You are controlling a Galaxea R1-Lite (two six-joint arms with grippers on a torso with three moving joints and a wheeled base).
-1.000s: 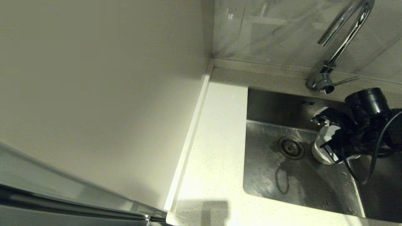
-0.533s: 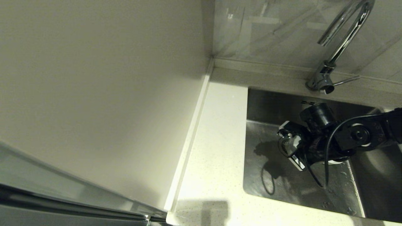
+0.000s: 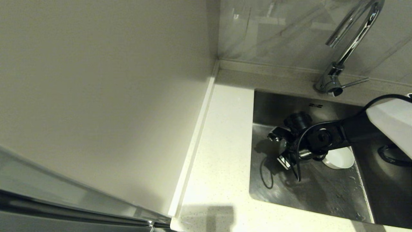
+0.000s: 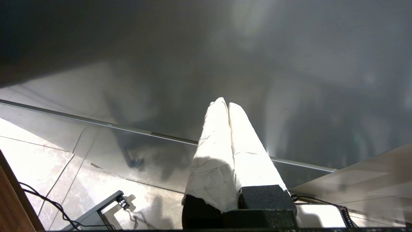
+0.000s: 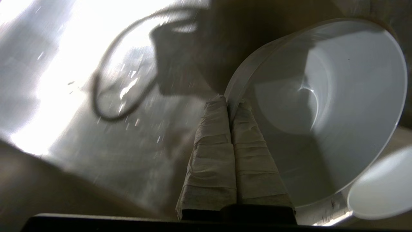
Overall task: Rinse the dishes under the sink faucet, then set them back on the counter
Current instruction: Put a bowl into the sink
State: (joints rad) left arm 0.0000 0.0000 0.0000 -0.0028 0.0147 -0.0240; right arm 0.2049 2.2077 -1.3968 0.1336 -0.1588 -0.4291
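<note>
The right gripper is inside the sink, its fingers pinched tight on the rim of a whitish bowl. A second bowl lies on the sink floor just beside it. The left gripper is away from the sink, fingers pressed together and holding nothing.

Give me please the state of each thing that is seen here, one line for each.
Right gripper: shut on the rim of the whitish round bowl, low in the steel sink.
Second whitish bowl: in the sink, upright.
Chrome gooseneck faucet: no water visible.
Left gripper: shut, empty, away from the sink.
</note>
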